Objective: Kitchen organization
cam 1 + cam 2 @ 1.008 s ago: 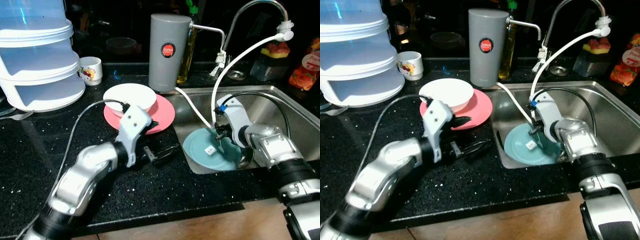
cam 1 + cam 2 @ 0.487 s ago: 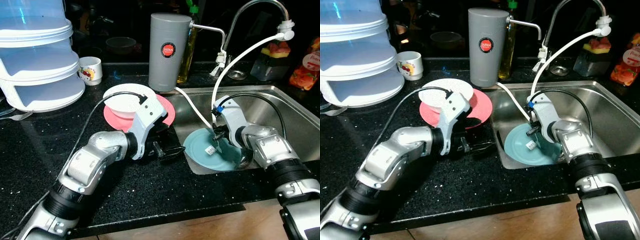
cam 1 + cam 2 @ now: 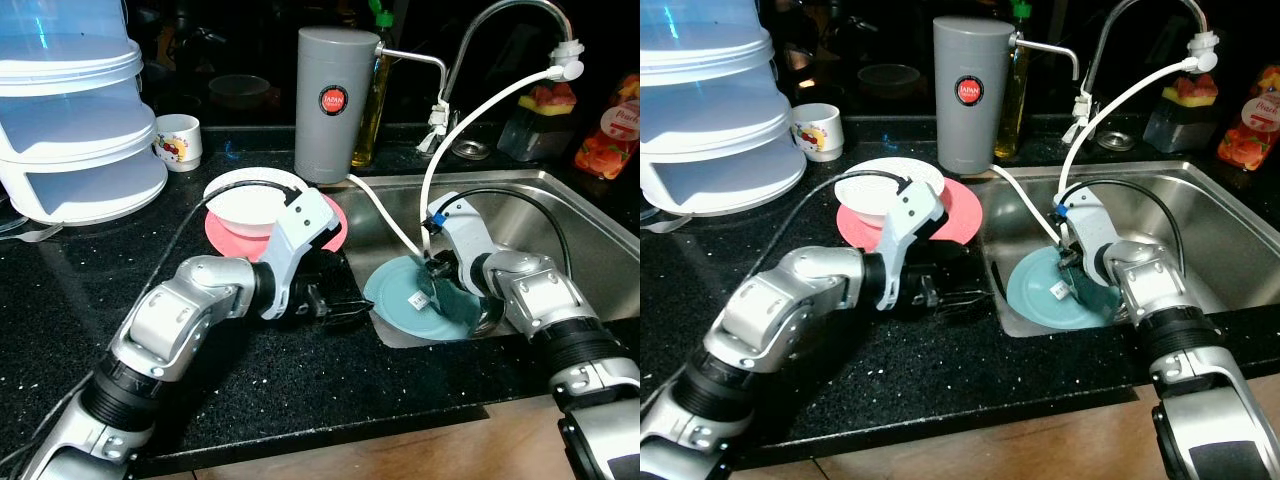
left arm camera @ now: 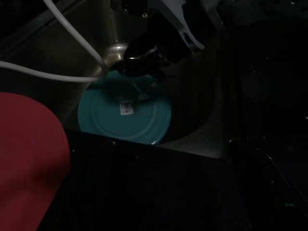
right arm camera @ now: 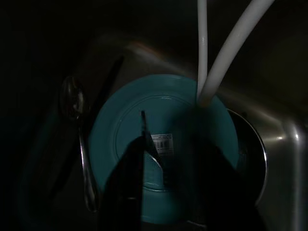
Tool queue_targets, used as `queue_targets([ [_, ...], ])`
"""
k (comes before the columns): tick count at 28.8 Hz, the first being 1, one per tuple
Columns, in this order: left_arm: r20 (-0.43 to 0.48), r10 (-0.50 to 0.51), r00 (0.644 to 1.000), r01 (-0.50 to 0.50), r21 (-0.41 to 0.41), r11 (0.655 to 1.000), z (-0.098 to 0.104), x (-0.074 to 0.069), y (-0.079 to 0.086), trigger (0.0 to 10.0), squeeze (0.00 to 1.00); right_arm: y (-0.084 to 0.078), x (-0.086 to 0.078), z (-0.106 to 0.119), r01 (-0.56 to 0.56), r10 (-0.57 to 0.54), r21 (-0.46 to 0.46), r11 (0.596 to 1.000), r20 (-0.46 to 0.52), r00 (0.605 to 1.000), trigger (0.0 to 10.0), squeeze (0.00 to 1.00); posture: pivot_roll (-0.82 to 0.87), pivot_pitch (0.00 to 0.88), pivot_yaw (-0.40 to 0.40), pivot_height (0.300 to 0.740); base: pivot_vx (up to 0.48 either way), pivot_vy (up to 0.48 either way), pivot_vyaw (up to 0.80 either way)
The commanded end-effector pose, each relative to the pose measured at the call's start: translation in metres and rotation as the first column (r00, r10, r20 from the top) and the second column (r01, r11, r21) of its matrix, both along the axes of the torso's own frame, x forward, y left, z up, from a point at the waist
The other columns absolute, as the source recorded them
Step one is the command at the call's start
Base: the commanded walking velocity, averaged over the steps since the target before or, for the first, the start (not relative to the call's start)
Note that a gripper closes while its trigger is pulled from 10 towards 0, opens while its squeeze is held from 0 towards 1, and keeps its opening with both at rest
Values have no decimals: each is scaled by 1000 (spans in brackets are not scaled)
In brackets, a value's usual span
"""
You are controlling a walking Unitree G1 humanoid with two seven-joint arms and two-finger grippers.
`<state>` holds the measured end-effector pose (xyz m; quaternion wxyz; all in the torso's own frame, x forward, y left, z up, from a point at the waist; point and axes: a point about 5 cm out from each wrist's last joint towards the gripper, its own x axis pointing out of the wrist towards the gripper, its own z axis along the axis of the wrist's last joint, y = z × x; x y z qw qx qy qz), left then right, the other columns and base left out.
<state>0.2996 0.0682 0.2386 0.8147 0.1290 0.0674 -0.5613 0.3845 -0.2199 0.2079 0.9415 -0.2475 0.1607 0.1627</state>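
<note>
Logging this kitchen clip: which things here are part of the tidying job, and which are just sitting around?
In play:
teal plate in the sink
right gripper over that plate
left gripper on the counter beside the sink
spoon beside the plate
pink plate with white bowl

Lying about:
grey canister
white tiered container
small cup
tap hoses

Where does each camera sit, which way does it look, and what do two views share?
Left and right eye views: on the head, looking forward and down at counter and sink; both silver arms show.
Left wrist view: on the left wrist, looking toward the sink at the teal plate.
Right wrist view: on the right wrist, looking at the plate and a spoon; black fingers show.
Shared: the plate with its label, and the white hose.
</note>
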Motion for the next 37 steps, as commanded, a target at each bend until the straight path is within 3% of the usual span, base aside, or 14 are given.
queue_targets([
  [1, 50, 18, 999, -17, -22, 1000, 9, 0, -2, 10000, 0, 0, 4, 11, 10, -11, 17, 1000, 80, 997, 10000, 0, 0, 31, -34, 740, 0, 0, 0],
  [5, 104, 135, 985, -120, -137, 983, 18, 7, 2, 10000, 0, 12, 8, 33, -44, 15, 136, 990, 209, 978, 10000, 0, -1, 32, -30, 740, 0, 0, 0],
  [9, 159, 165, 973, -127, -229, 965, 18, -4, 10, 10000, 0, 26, 9, 54, -116, 39, 211, 971, 337, 941, 10000, 0, 8, 37, -36, 740, 0, 0, 0],
  [14, 150, 369, 917, -303, -339, 891, 11, -16, 36, 10000, 0, 39, 6, 87, -222, 5, 358, 907, 518, 855, 10000, 0, 21, 42, -39, 740, 0, 0, 0],
  [18, 161, 447, 880, -371, -356, 858, 10, -19, 46, 10000, 0, 45, 4, 94, -285, 19, 413, 865, 541, 841, 10000, 0, 21, 43, -35, 740, 0, 0, 0],
  [20, 186, 495, 848, -409, -363, 837, 10, -21, 52, 10000, 0, 50, 1, 98, -337, 44, 447, 829, 548, 835, 10000, 0, 21, 43, -35, 740, 0, 0, 0],
  [21, 228, 593, 773, -493, -372, 786, 9, -26, 65, 10000, 0, 63, -4, 102, -443, 122, 485, 754, 559, 820, 10000, 0, 31, 46, -43, 740, 0, 0, 0],
  [22, 228, 593, 773, -493, -372, 786, 9, -26, 65, 10000, 0, 63, -4, 102, -443, 122, 485, 754, 559, 820, 10000, 0, 31, 46, -43, 740, 0, 0, 0],
  [26, 245, 692, 679, -600, -356, 716, 3, -31, 80, 10000, 0, 83, -9, 95, -522, 198, 499, 692, 564, 802, 10000, 0, 32, 47, -44, 740, 0, 0, 0],
  [27, 251, 694, 674, -607, -347, 715, 2, -32, 81, 10000, 0, 90, -10, 93, -531, 211, 494, 689, 564, 798, 10000, 714, 32, 47, -44, 740, 0, 0, 0],
  [28, 251, 694, 674, -607, -347, 715, 2, -32, 81, 10000, 0, 90, -10, 93, -531, 211, 494, 689, 564, 798, 10000, 714, 32, 47, -44, 740, 0, 0, 0],
  [29, 256, 690, 677, -608, -334, 720, 0, -33, 81, 10000, 0, 102, -13, 89, -549, 234, 485, 680, 567, 790, 10000, 1000, 32, 47, -44, 740, 0, 0, 0],
  [32, 253, 689, 680, -610, -326, 722, -1, -33, 81, 10000, 0, 113, -16, 86, -572, 261, 475, 668, 570, 779, 10000, 1000, 32, 47, -44, 740, 0, 0, 0],
  [37, 211, 758, 617, -706, -276, 652, -12, -29, 92, 10000, 0, 155, -25, 63, -655, 463, 186, 732, 569, 680, 10000, 1000, 22, 45, -37, 740, 0, 0, 0],
])
